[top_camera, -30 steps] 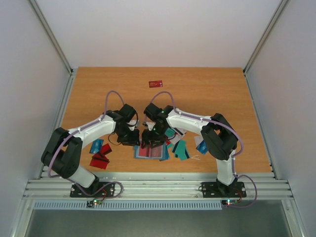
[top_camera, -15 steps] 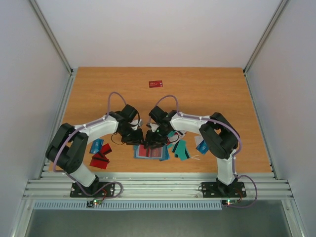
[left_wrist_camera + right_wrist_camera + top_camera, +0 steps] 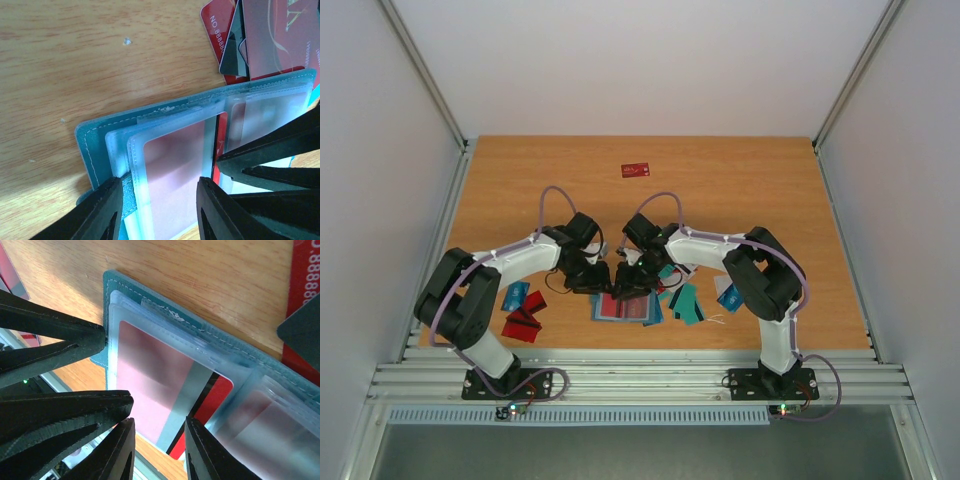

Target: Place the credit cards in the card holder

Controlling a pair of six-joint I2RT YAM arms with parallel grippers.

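As left hand (image 3: 159, 184) straddles card holder (image 3: 94, 145), right hand (image 3: 159, 423) touches card (image 3: 212, 397)

**Top view:** even, diffuse light from above; pale walls (image 3: 650, 60) bright, soft short shadows beneath the arms (image 3: 510, 260) on the table (image 3: 750, 190).

**Left wrist view:** wood grain sharp at upper left, left gripper (image 3: 160, 182) dark and soft-edged at the bottom.

**Right wrist view:** hazy sheen on the card holder (image 3: 150, 335); right gripper (image 3: 160, 421) nearly black, blurred.
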